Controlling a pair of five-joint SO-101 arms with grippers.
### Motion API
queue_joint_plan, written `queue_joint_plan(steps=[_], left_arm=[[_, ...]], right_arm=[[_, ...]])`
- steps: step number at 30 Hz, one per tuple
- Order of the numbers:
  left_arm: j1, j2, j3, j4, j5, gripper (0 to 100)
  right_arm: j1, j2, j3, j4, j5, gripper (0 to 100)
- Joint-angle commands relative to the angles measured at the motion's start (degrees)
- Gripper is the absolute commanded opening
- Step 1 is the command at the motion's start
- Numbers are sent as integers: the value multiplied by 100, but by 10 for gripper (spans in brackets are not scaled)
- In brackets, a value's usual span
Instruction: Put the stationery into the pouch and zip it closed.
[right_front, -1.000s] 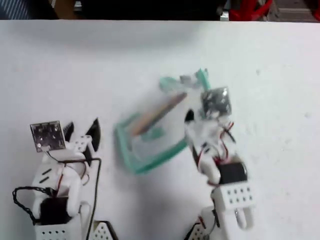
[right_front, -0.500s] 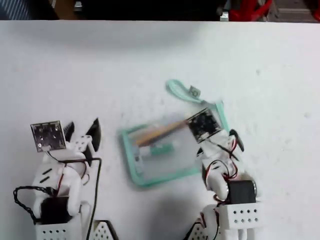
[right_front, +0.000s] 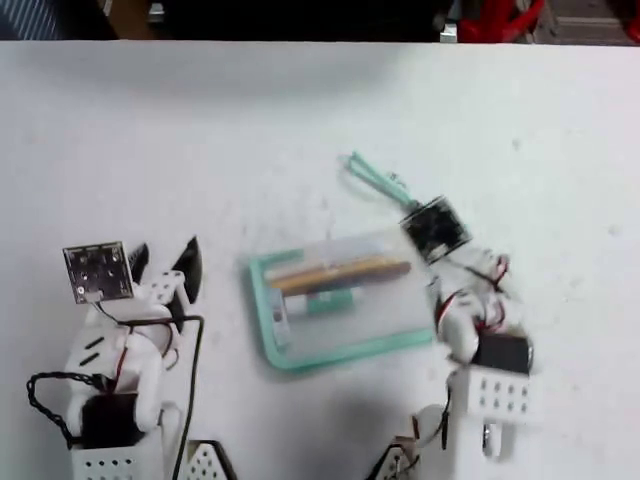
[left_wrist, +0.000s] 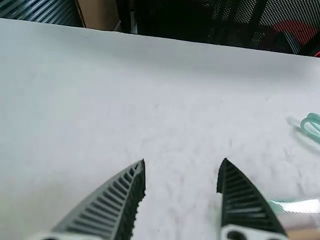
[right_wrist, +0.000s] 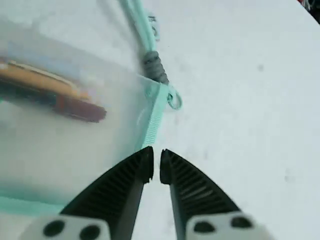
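- The white table (right_front: 200, 130) lies under the pouch on every side.
- The clear plastic pouch with mint-green trim (right_front: 262, 312) lies flat on it, and I place everything else from it.
- My left claw (left_wrist: 183, 162) sits well apart from the pouch, off its rounded short end. Its black ribbed jaws are spread wide with only bare table between them.
- My right claw (right_wrist: 156, 151) hangs at the pouch's opposite short end, right over the green edge. The jaws are drawn almost together with only a sliver between them, and I see nothing caught there.
- A mint-green cord loop (right_front: 375, 180) trails away from the pouch corner near the right claw, joined through a grey knot (right_wrist: 155, 67).
- A long yellow-brown pencil (right_front: 340, 270) lies inside the pouch along its far long side.
- A dark pen (right_wrist: 75, 107) lies inside, just beside the pencil.
- A small green-and-white piece (right_front: 300, 305) sits inside near the rounded end.
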Motion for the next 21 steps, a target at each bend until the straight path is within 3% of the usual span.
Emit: queue_joint_plan(steps=[1, 12, 17, 21], left_arm=[[-13, -57, 35, -132, -70, 233], [-4, -57, 62, -141, -88, 232], [-4, -57, 62, -141, -88, 230], [101, -57, 62, -141, -88, 230]], right_arm=[[268, 1640, -422, -936, 53, 17], [743, 6114, -2585, -1086, 158, 17], [690, 6123, -2629, -593, 976, 17], [119, 5815, -2585, 418, 1758, 17]])
